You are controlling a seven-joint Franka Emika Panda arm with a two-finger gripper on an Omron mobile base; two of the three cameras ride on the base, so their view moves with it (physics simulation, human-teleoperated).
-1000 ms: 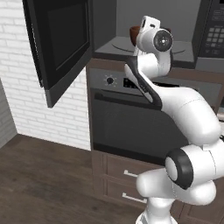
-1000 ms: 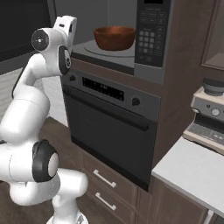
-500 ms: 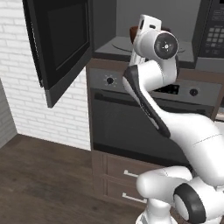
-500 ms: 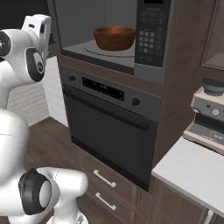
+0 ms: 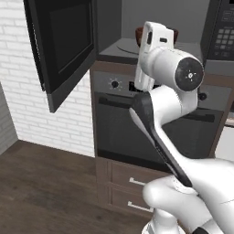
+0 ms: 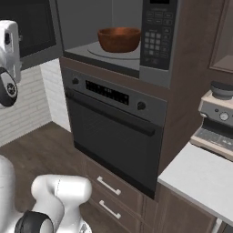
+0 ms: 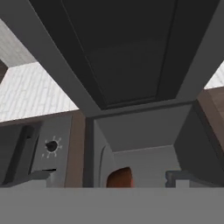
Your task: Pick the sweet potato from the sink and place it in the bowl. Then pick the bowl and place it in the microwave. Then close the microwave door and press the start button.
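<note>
Microwave cavity exposed; microwave door swung wide at left. Bowl seated on the turntable — fully visible in the right base view, arm-obscured in the left. Gripper jaws spread wide, empty.

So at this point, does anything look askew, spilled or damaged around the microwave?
Nothing stands out. The bowl sits upright on the turntable inside the microwave, and the microwave door hangs open, undamaged.

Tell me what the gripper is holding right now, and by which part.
Nothing. The gripper is open and empty; the bowl sits on its own inside the microwave, whose door is open.
</note>
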